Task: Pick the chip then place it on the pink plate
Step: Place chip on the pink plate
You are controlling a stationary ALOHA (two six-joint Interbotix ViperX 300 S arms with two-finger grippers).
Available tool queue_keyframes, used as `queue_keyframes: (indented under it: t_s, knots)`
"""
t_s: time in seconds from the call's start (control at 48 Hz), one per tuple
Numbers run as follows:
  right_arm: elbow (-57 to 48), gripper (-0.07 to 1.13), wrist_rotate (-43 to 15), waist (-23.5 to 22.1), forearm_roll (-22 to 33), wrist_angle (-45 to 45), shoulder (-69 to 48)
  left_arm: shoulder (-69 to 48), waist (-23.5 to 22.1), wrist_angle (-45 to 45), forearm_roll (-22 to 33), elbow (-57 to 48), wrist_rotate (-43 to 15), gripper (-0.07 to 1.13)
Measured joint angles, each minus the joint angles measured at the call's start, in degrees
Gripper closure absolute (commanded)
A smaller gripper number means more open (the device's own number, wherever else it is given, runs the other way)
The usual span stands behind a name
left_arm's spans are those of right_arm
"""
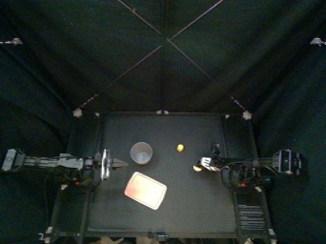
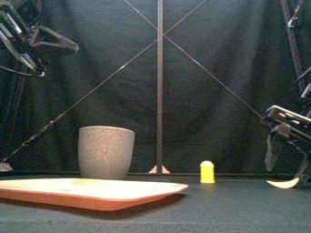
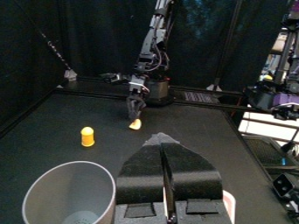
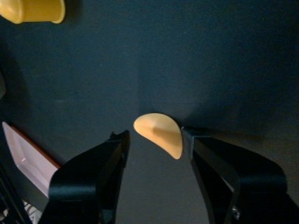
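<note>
Item 1. Chip (image 4: 162, 136): pale yellow, curved, 1 piece. It sits on the right half of the table (image 1: 192, 210), right of the middle and apart from the pink tray. It lies between the 2 jaws of the right gripper (image 4: 156, 136). It rests on the tabletop.

Item 2. Right gripper: comes in from the right and points down. Its jaws are open, 1 on each side of the chip, not gripping it.

Item 3. Pink tray (image 1: 145, 191): flat and rectangular, set at an angle on the left-front part of the table. Nothing lies on it.

Item 4. Grey speckled cup (image 2: 105, 151): tall and upright, just behind the tray, not touching it.

Item 5. Small yellow toy (image 2: 206, 171): round-topped and upright, 1 piece. It stands to the right of the cup, between the cup and the right gripper, touching neither.

Item 6. Left gripper (image 3: 163, 140): rests at the left side of the table, near the cup and above the tray's back edge. Its 2 jaws are pressed together with nothing between them.
</note>
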State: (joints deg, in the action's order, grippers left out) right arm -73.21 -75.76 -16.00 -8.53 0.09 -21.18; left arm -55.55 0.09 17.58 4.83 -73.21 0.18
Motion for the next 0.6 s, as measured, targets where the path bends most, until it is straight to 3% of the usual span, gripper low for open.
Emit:
queue_keyframes:
  t_s: [0.188, 0.542, 0.604]
  knots:
    - [1.32, 0.24, -0.35, 2.99, -1.23, 0.18, 2.64, -0.26, 0.00, 0.00, -0.09, -0.44, 0.00, 1.00]
    - [2.99, 0.65, -0.53, 6.06, -1.58, 0.62, 4.48, -3.69, 0.26, 0.00, 0.00, -1.67, 0.09, 1.00]
    - [3.25, 0.68, -0.53, 6.06, -1.41, 0.53, 4.57, -4.13, 0.26, 0.00, 0.00, -1.67, 0.09, 1.00]
